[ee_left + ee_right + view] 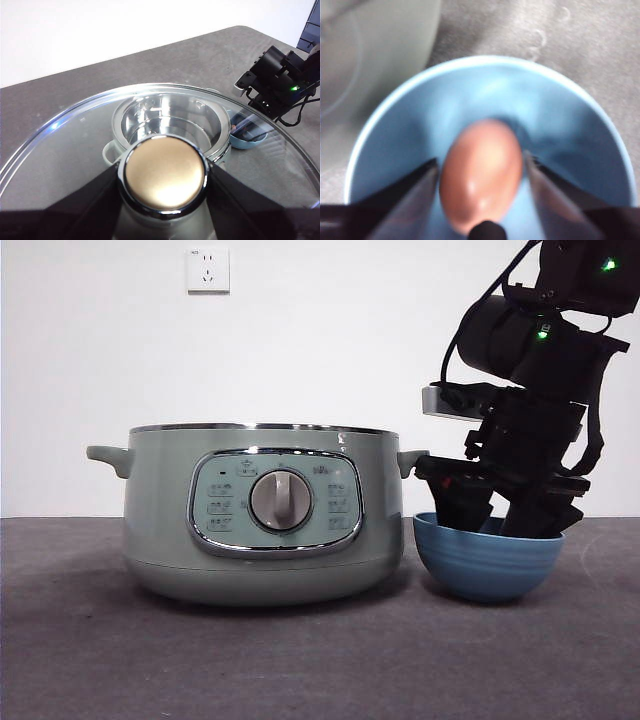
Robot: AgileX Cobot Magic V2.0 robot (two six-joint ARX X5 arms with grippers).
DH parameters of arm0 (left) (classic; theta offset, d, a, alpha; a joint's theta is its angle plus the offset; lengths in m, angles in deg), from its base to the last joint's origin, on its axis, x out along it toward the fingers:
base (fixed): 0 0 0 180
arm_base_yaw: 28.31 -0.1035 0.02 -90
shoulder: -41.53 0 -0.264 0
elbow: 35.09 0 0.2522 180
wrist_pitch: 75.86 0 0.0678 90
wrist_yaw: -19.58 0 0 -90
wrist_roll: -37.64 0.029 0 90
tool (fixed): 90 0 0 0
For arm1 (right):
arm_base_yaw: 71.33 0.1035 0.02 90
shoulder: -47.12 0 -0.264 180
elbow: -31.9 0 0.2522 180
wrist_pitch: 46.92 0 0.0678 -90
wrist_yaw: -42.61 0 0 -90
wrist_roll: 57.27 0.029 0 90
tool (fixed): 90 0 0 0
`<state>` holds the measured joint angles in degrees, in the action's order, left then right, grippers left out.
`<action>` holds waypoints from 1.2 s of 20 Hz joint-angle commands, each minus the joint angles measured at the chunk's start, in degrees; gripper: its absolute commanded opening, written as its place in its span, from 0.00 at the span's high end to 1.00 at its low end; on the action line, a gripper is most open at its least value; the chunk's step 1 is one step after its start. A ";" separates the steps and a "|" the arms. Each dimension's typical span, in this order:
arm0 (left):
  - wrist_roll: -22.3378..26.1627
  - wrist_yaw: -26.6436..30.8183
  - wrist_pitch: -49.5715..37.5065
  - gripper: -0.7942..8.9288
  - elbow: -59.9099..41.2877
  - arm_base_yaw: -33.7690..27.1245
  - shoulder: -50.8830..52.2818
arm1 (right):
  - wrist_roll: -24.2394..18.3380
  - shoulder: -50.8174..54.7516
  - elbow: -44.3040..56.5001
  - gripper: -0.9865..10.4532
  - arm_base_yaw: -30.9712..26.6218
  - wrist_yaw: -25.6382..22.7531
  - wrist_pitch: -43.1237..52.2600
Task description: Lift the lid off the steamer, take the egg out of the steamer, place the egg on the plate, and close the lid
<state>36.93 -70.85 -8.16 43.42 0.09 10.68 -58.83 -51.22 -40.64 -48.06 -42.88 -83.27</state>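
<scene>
Your left gripper is clamped on the round knob of the shallow domed glass lid with its chrome rim, one black jaw pressed to each side of the knob. The knob reads as pale gold in that wrist picture, so its true colour is hard to judge. The lid is held up in the air above the large round pale sage-green steamer; looking down through the glass you see the pot's shiny bare metal inside, though reflections blur the bottom. In the front view neither the lid nor the left gripper shows at all; the pot stands open on the dark grey table, its dial panel facing you.

Your right gripper reaches down into the small blue ribbed bowl that serves as the plate, just beside the steamer's handle. The small reddish-brown oval egg sits between the two black jaws, inside the bowl. The right wrist picture is blurred and the egg's near end is cut off by a dark part of the gripper, so you cannot tell whether the jaws press the egg or stand slightly off it, nor whether the egg touches the bowl's floor. From the front, the bowl's rim and the arm hide the egg completely.

A white wall socket hangs on the wall behind.
</scene>
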 commanded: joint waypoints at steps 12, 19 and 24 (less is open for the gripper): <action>-0.52 -3.15 -10.29 0.93 0.35 0.11 -5.79 | -0.46 16.79 0.33 0.61 0.96 -0.20 -6.29; -0.11 -6.62 -24.04 0.93 0.35 0.13 -19.06 | 0.00 40.70 0.33 0.61 0.96 -0.11 -15.74; 0.52 -8.94 -33.44 0.93 0.35 0.28 -30.25 | 2.32 54.55 0.33 0.61 0.96 -0.07 -18.29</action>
<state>37.02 -79.37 -38.52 43.42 0.25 -19.87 -57.59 3.22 -40.64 -47.27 -42.94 -101.54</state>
